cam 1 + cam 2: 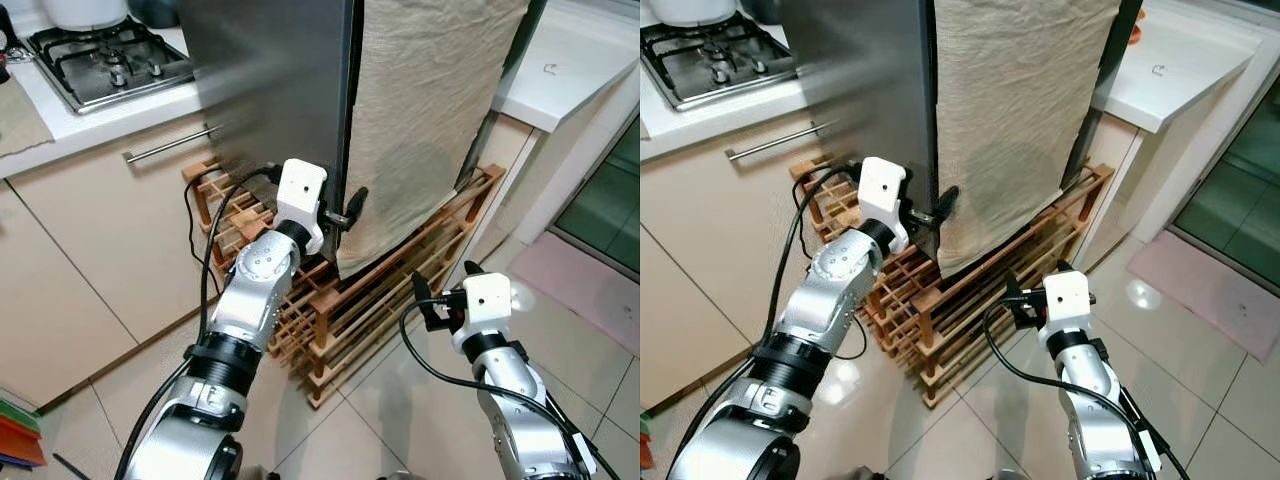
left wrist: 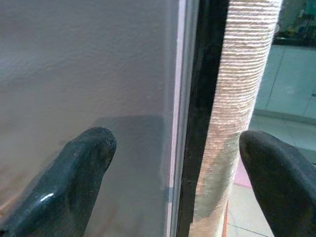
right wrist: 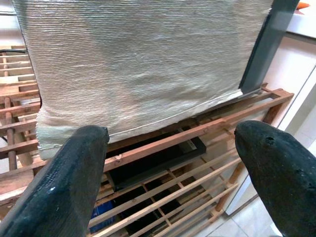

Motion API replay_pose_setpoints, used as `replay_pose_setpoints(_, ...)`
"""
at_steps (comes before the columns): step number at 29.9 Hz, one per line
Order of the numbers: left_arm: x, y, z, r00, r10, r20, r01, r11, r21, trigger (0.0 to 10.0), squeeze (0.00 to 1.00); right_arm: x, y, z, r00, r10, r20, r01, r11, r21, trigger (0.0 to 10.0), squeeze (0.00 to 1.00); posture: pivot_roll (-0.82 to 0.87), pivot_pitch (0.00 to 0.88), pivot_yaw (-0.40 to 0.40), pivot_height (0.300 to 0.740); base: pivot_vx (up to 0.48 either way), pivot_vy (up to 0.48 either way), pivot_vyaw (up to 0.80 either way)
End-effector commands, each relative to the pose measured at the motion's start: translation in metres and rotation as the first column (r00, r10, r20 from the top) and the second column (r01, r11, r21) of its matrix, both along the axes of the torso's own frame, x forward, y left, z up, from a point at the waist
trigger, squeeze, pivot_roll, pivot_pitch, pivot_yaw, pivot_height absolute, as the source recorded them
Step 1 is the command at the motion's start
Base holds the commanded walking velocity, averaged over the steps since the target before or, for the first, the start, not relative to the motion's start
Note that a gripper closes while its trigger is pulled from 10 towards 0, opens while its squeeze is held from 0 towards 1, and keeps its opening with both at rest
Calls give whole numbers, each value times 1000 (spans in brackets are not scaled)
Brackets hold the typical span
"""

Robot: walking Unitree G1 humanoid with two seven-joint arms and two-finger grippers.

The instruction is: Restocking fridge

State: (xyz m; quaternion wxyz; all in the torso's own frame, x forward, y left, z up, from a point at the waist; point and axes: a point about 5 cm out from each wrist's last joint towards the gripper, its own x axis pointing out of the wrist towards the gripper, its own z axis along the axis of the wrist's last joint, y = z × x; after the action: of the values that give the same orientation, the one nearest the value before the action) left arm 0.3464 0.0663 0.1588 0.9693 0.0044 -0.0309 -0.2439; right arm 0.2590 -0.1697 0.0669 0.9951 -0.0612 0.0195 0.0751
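Fridge [image 1: 270,80]: steel door shut, a cloth [image 1: 420,110] hanging on the side next to it.
Left gripper [image 1: 345,212]: mine, spread wide, straddling the door's edge.
Right gripper [image 1: 428,300]: wide, idle, low by the rack [image 1: 400,270].
Doing it well: I seat one finger in the seam, then pull outward steadily.

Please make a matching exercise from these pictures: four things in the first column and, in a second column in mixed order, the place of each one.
Things:
1. beige woven cloth
2. slatted wooden rack
3. steel gas hob
4. left gripper

Places:
A. on the white counter, to the robot's left
B. at the corner edge of the grey metal fridge
C. on the tiled floor, under the fridge
D. hanging down one side of the fridge

Pairs: 1-D, 2-C, 3-A, 4-B
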Motion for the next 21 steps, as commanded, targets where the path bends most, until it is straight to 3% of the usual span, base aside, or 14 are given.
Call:
replay_pose_setpoints(1, -3, -1, -1, 1000, -5, -19, 4, 1000, -17, 10000, 0, 1, 0, -2, 1000, 6, -8, -6, 1000, -2, 10000, 0, -99, 0, 16, 730, 0, 0, 0)
replay_pose_setpoints(7, -4, -11, 6, 999, -47, -23, 45, 997, -56, 10000, 0, 2, 0, -2, 1000, 9, -6, -9, 1000, -4, 10000, 0, -107, 0, 18, 730, 0, 0, 0)
replay_pose_setpoints(21, -11, -13, 8, 995, -89, -43, 86, 994, -72, 10000, 0, 1, -4, -3, 1000, 0, -10, 0, 1000, -10, 10000, 0, -105, 0, 17, 730, 0, 0, 0)
